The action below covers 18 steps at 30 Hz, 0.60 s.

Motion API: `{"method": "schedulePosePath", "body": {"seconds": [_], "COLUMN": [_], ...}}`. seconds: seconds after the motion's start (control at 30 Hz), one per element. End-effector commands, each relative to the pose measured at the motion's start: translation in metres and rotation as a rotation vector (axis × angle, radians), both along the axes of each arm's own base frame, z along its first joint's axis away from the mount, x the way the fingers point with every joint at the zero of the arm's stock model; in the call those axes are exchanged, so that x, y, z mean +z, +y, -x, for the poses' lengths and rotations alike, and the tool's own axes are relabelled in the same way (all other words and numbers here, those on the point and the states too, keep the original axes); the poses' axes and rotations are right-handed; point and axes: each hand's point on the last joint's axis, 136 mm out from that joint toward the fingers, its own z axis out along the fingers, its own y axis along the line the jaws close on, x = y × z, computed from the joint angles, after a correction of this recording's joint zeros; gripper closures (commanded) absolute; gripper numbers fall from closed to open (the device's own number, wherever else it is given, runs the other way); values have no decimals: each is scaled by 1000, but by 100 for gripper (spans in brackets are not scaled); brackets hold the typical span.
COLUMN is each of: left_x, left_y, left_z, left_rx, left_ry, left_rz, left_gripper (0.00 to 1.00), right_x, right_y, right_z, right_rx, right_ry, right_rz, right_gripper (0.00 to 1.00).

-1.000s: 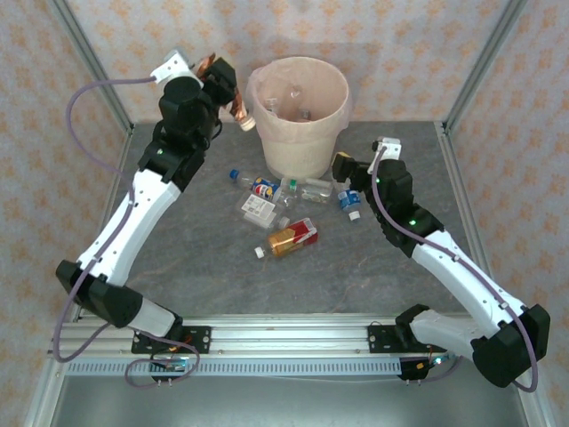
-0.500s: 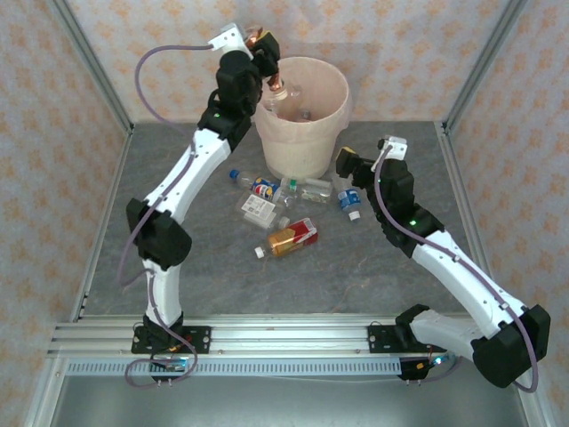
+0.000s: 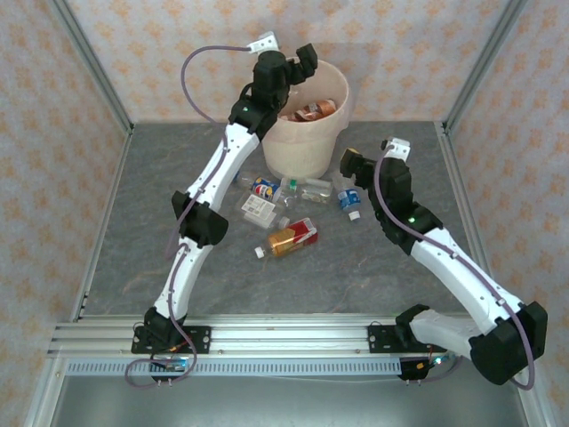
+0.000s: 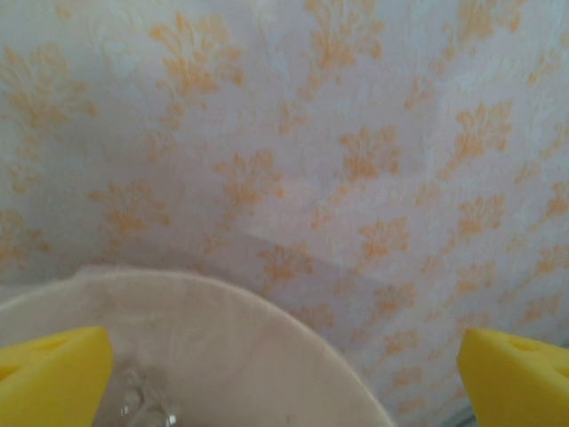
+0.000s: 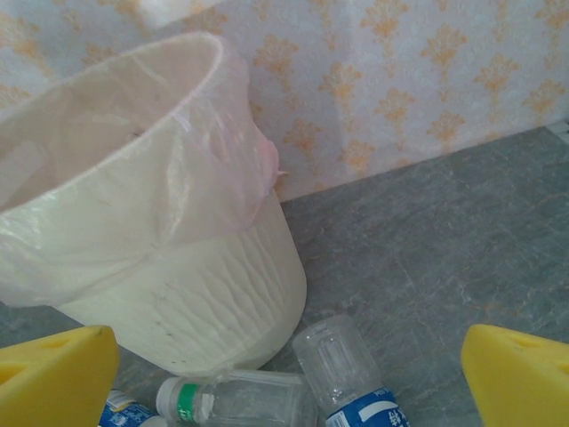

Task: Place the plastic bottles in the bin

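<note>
My left gripper [image 3: 303, 60] hangs open and empty over the back rim of the bin [image 3: 335, 124], a cream bucket with a pinkish liner. An amber bottle [image 3: 313, 110] lies inside the bin. In the left wrist view the yellow fingertips [image 4: 53, 374] stand wide apart above the bin's rim [image 4: 231, 307]. Several plastic bottles lie in front of the bin: a blue-labelled one [image 3: 263, 187], a clear green-capped one [image 3: 307, 189], a white-labelled one [image 3: 259, 210], an amber red-labelled one [image 3: 292, 237] and a blue-banded one [image 3: 349, 203]. My right gripper [image 3: 348, 165] is open just above that last bottle [image 5: 342, 369].
Metal frame posts [image 3: 89, 62] and patterned walls close in the grey table [image 3: 160, 249] on three sides. The bin's wall [image 5: 196, 302] stands close to the left of my right gripper, with the green-capped bottle [image 5: 240, 400] at its foot.
My left arm swung right from beside the bin to over it and its jaws opened. The amber bottle it carried now lies in the bin. The right arm hardly moved.
</note>
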Motion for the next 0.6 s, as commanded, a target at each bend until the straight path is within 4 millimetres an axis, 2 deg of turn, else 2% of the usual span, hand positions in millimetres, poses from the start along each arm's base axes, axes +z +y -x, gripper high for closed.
{"method": "schedulePosePath", "body": {"seconds": [0.0, 0.07, 0.2, 0.3, 0.33, 0.47, 0.57], "left_x": [53, 58, 62, 62, 78, 64, 52], "left_y": [11, 13, 9, 17, 26, 43, 55], "left_z": [39, 51, 75, 96, 111, 135, 151], "left_rx": [-55, -79, -159, -171, -161, -131, -105], "left_ry": [-13, 8, 11, -22, -54, -9, 23], "left_rz": [7, -12, -26, -9, 8, 7, -2], "left_gripper": [0, 0, 0, 0, 0, 0, 0], "right_x": [-15, -27, -73, -107, -118, -149, -160], "right_y": [-1, -3, -3, -9, -8, 4, 11], "right_z": [-8, -13, -30, -40, -43, -52, -57], "right_rx": [11, 28, 58, 41, 52, 135, 179], "right_ry": [80, 123, 290, 407, 437, 530, 555], "right_rz": [-28, -45, -16, 15, 15, 43, 62], "right_gripper": [1, 1, 1, 1, 1, 1, 1]}}
